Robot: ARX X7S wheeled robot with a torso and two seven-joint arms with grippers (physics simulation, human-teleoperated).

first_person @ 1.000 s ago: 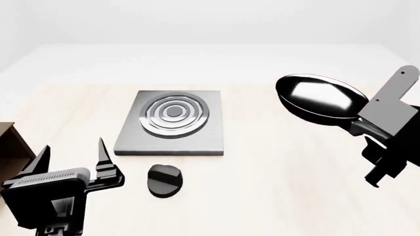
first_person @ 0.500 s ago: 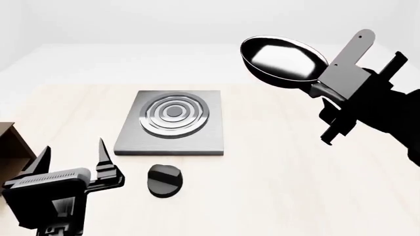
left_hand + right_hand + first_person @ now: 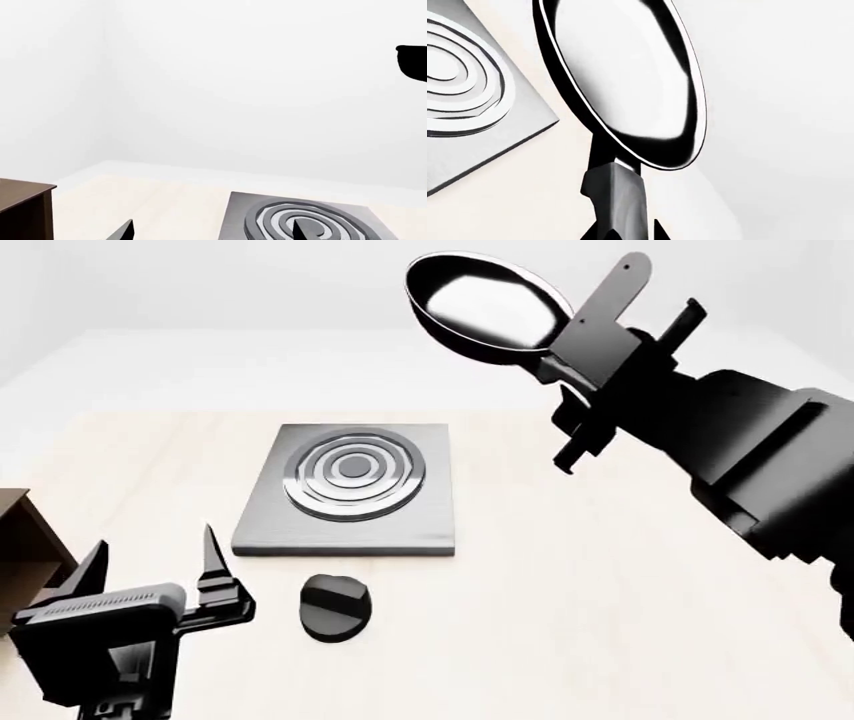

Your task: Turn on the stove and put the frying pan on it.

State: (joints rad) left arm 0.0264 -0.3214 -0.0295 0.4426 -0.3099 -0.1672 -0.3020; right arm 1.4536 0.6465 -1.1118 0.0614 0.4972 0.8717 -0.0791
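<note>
aloft, glossy round frying pan [image 3: 489,302]; flat grey stove [image 3: 350,490], ringed burner

Setting: simulated kitchen-style test bench. Evidence: pale wood-grain tabletop [image 3: 601,590], flat square grey metal stove plate [image 3: 350,492], 1 round black knob [image 3: 334,607], blank white walls.

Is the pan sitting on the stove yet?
No, the frying pan is held up in the air by the right gripper, away from the stove.

A pale wooden table [image 3: 601,620] fills the room's foreground — white walls behind. At its left edge stands part of a brown wooden shelf [image 3: 20,530].
</note>
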